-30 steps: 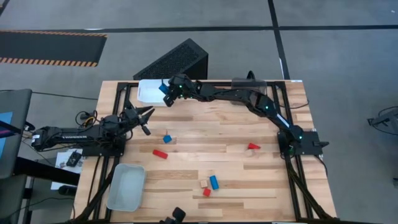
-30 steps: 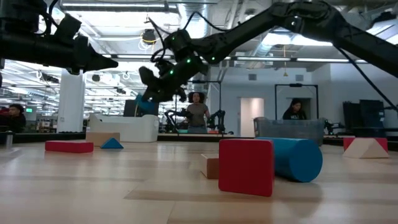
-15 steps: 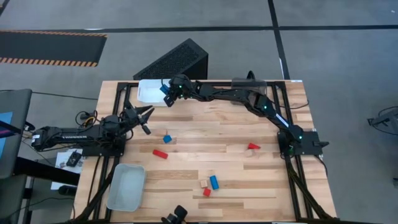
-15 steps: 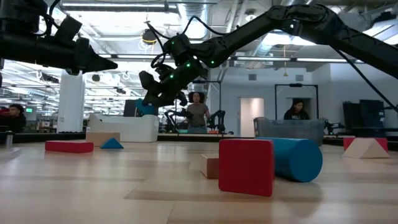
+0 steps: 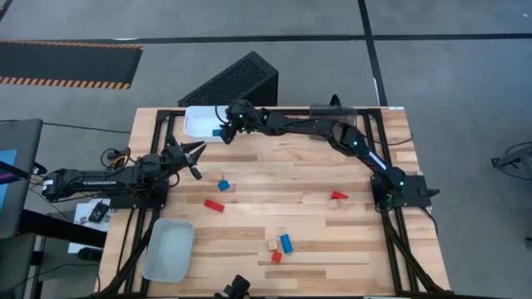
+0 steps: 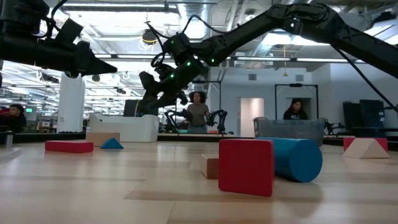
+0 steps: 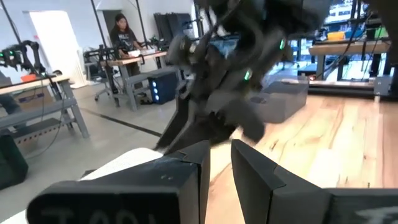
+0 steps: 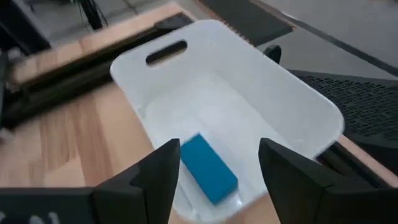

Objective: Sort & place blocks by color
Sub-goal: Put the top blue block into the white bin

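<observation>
My right gripper point(image 8: 217, 149) is open and hovers over the white bin point(image 5: 199, 120) at the table's far left. A blue block point(image 8: 208, 168) lies flat on that bin's floor, between and below the fingers, apart from them. In the high view it shows at the bin's near right corner point(image 5: 216, 131). On the table lie a blue wedge point(image 5: 223, 184), a red bar point(image 5: 214, 205), a red wedge point(image 5: 338, 196), and a group of wood cube point(image 5: 272, 245), blue block point(image 5: 286, 243) and red cube point(image 5: 276, 257). My left gripper point(image 5: 196, 152) waits slightly open above the table's left side.
A grey bin point(image 5: 168, 249) sits at the near left corner. A dark tinted bin point(image 5: 332, 110) stands at the far edge, under my right arm. A black slanted box point(image 5: 237, 79) lies beyond the far edge. People stand in the room behind.
My right gripper has let go of the blue block above the white bin. The block has fallen from between the fingers and now lies on the bin's floor. The gripper has stayed over the bin.
</observation>
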